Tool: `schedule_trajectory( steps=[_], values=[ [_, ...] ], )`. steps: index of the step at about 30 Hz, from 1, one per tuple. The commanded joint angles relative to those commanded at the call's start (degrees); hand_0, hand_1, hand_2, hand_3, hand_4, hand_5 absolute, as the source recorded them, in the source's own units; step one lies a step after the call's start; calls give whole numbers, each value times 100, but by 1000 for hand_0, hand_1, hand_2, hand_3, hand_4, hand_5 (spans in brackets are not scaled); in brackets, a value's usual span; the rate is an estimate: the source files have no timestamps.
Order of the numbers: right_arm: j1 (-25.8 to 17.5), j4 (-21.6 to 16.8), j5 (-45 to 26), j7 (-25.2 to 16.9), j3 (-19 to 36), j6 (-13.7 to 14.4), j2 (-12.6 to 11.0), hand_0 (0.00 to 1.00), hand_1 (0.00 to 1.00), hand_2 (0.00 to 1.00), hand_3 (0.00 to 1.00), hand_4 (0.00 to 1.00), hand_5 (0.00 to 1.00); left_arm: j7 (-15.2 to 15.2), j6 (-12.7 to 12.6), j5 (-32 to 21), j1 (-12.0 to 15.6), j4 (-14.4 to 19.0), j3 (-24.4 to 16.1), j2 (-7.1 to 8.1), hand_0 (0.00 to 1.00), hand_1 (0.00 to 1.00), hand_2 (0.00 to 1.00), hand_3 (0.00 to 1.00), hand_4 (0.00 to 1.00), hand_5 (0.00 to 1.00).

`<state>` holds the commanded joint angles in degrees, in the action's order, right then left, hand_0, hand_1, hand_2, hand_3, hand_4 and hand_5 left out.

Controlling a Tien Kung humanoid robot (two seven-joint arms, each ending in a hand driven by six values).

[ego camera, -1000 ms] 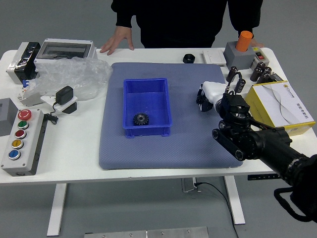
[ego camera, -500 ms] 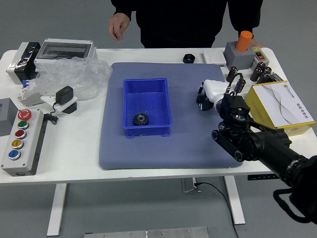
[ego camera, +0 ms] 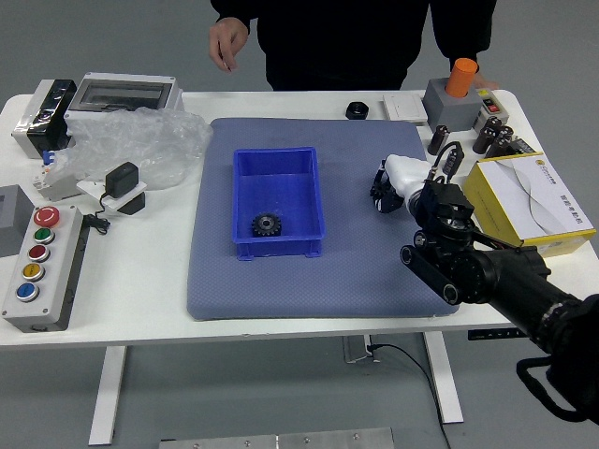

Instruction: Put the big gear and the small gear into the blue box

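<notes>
Person's hand rising off the desk beyond the box, robot hand barely shifting to its right

Since the earliest frame, the person's hand is lifting from the desk edge and is now hanging in the air beyond the box. The person's other hand is showing only in part, beyond the box and well to its right.

One gear is lying inside the box, left of its middle and close to its near wall; whether it is the big or the small one, I am unable to tell. The box is sitting upright on the mat, its open top facing up, so it is leaving room for the second gear.

The right robot hand, partly wrapped in white, is reaching low over the mat to the right of the box. A dark shape is showing at its front end, and I cannot tell whether it is grasping a gear, clenching or releasing. Its low pose is suggesting a pick-up. If a gear is there, the next move is probably calling for a firm hold, a lift above the box's rim and a carry leftward. Otherwise it could be slipping or catching the wall.
</notes>
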<state>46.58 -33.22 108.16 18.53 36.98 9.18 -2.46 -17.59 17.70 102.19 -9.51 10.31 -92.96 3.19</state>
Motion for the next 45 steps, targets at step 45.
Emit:
schedule_trajectory(
  steps=[45],
  values=[
    [171,-520,-227,247,186,-60,-422,662,467,466,530,624,86,8,9,43,23,0,-37,55,815,801,811,837,631,273]
  ],
)
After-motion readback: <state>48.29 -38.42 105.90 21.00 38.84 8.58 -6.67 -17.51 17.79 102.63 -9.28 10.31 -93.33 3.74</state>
